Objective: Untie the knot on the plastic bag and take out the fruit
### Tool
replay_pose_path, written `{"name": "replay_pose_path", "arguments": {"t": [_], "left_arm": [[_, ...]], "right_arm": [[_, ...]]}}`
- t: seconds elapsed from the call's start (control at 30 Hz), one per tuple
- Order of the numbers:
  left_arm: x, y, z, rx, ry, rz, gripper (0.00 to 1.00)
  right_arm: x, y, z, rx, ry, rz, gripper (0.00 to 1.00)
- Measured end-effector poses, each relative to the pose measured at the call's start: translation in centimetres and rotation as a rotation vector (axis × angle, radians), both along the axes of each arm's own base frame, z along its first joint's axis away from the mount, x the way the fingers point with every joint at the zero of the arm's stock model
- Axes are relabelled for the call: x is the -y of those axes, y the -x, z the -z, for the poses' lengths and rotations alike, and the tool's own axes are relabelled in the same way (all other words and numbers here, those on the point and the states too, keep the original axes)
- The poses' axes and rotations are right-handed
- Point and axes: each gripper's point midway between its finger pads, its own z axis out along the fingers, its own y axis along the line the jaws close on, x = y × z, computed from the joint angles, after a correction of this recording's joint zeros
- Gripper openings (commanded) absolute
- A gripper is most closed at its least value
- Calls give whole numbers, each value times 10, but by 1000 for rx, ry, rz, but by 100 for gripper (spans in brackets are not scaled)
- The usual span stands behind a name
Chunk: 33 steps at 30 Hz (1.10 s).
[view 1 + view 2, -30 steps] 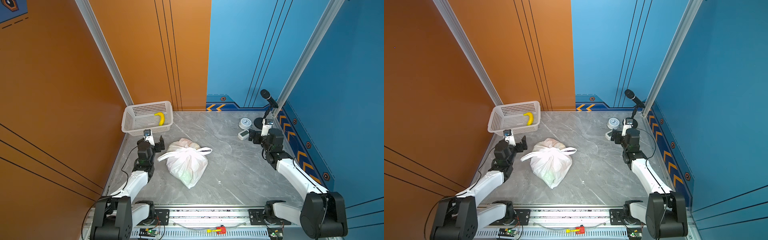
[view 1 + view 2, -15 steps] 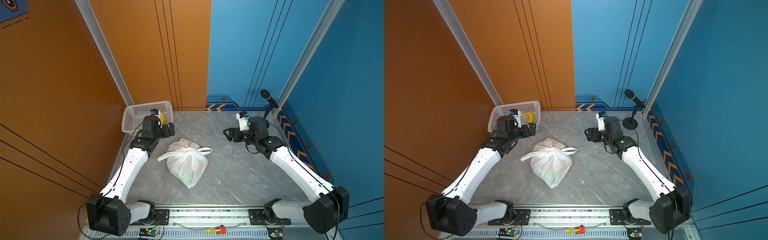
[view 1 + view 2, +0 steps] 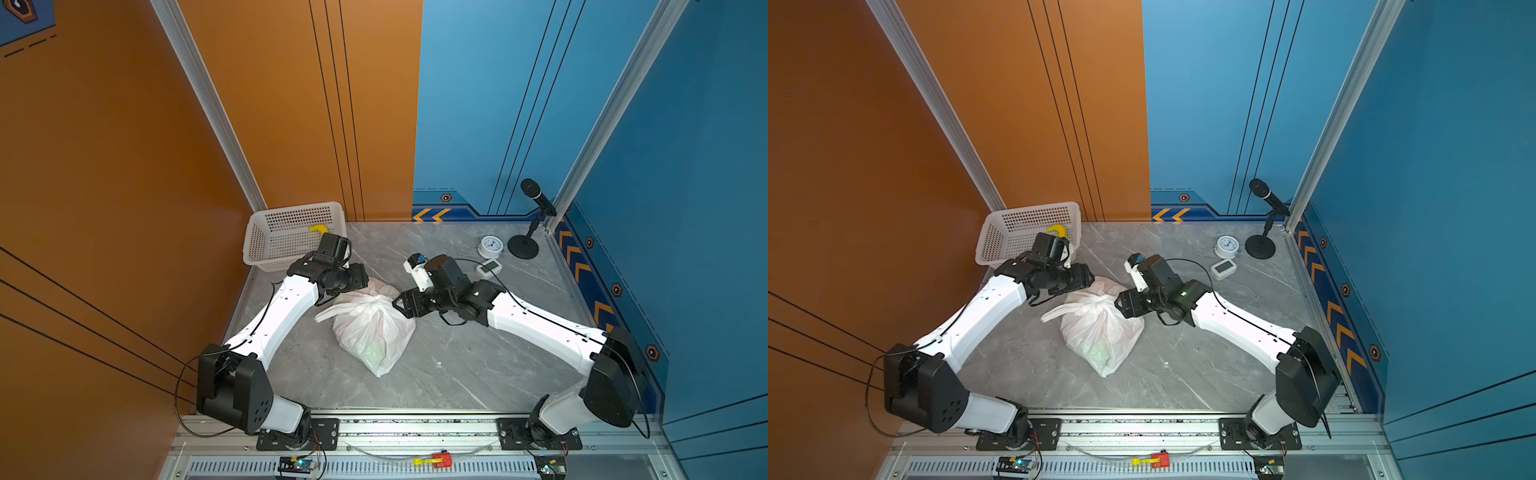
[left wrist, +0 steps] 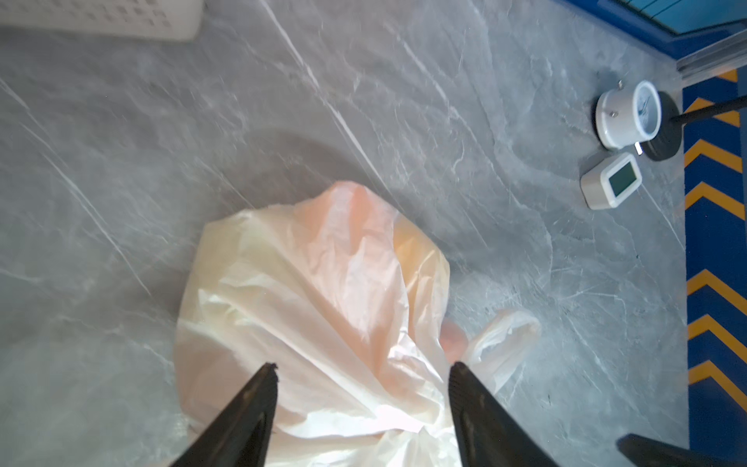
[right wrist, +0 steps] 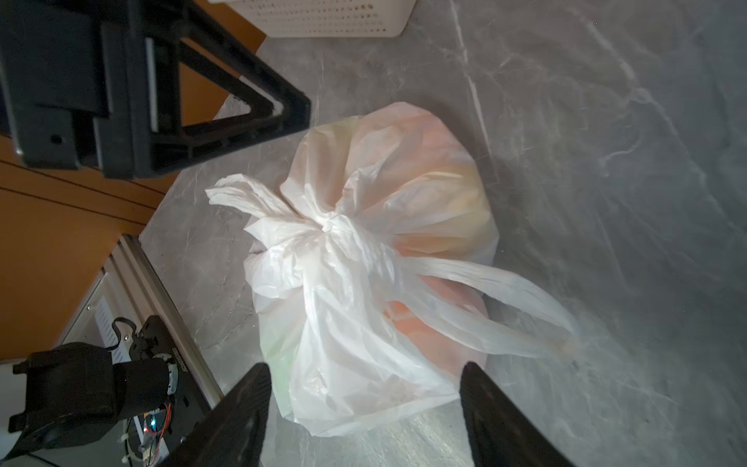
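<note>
The plastic bag (image 3: 370,332) (image 3: 1100,332) lies mid-table, white and crinkly, with its loop handles sticking out sideways. The knot (image 5: 335,226) (image 3: 376,298) is a small bunched lump on top. Fruit shows only as orange and pink tints (image 5: 424,323) (image 4: 404,238) and a green patch through the plastic. My left gripper (image 4: 364,368) (image 3: 362,282) hovers open over the bag's far end, its fingers straddling the plastic near the knot. My right gripper (image 5: 364,368) (image 3: 401,306) is open at the bag's right side, beside one handle loop (image 5: 505,307). Neither holds anything.
A white perforated basket (image 3: 286,237) with a yellow banana (image 3: 319,229) stands at the back left, just behind my left wrist. At the back right are a small round clock (image 3: 491,246), a white timer (image 3: 488,268) and a microphone on a stand (image 3: 530,237).
Both arms have swung from the table's sides in to the bag, one on each side of the knot. Both sets of jaws have narrowed somewhat. The bag has not moved.
</note>
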Motion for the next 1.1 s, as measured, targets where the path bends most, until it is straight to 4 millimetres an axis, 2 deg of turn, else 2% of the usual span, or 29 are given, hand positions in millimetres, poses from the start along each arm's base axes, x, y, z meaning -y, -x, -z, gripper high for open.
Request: {"name": "replay_pose_path", "arguments": {"t": [0.17, 0.4, 0.57, 0.73, 0.9, 1.1], "left_arm": [[11, 13, 20, -94, -15, 33, 63], [13, 22, 33, -158, -38, 44, 61], [16, 26, 42, -199, -24, 49, 48], [18, 29, 58, -258, -20, 40, 24], [15, 28, 61, -269, -20, 26, 0], [9, 25, 62, -270, -39, 2, 0]], "right_arm": [[-26, 1, 17, 1, 32, -67, 70], [-42, -4, 42, -27, 53, -107, 51], [-46, -2, 54, -42, 66, -124, 36], [-47, -1, 57, -45, 71, -134, 24], [-47, -1, 57, -33, 76, -147, 16], [-44, 0, 60, -30, 84, -153, 10]]}}
